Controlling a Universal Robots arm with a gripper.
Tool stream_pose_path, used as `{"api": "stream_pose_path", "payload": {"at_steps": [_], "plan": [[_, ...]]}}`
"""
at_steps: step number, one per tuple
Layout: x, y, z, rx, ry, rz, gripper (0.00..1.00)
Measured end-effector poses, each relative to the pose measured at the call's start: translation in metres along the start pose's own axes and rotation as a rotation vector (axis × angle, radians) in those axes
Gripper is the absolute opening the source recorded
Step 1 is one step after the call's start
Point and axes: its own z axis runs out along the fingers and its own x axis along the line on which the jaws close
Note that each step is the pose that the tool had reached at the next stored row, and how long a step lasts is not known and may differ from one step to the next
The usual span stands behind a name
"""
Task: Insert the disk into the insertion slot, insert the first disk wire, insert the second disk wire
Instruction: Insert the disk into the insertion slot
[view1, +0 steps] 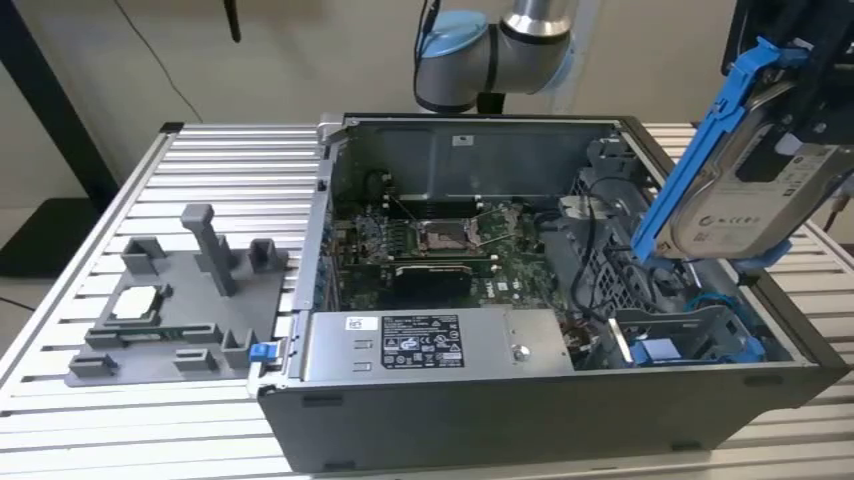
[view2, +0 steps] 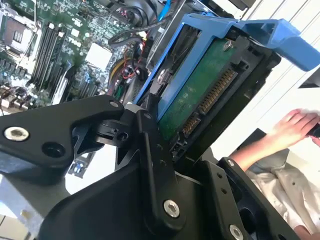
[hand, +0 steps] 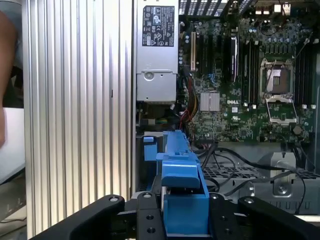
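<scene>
The disk (view1: 747, 195), a silver-grey drive with a white label in a bright blue carrier, hangs tilted on edge above the case's corner at the exterior view's right. My gripper (view1: 805, 90) is shut on it from above. In the second wrist view the black fingers (view2: 150, 135) clamp the carrier, and the disk's green circuit board and connector (view2: 200, 95) face the camera. In the first wrist view the blue carrier (hand: 182, 172) sits between the gripper (hand: 185, 217) arms. The insertion slot (view1: 694, 335), a grey metal bay with blue plastic parts, lies just below the disk.
The open computer case (view1: 534, 420) rests on a slatted metal table (view1: 200, 150). Inside are the power-supply box (view1: 427, 345), the motherboard with its CPU socket (view1: 441, 235) and loose cables (view1: 587, 265). A grey fixture (view1: 174, 300) stands at the exterior view's left. A person's hand (view2: 295, 125) is nearby.
</scene>
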Motion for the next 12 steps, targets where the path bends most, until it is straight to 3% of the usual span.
{"api": "stream_pose_path", "payload": {"at_steps": [12], "plan": [[0.0007, -0.0020, 0.0163, 0.0000, 0.0000, 0.000, 0.00]]}}
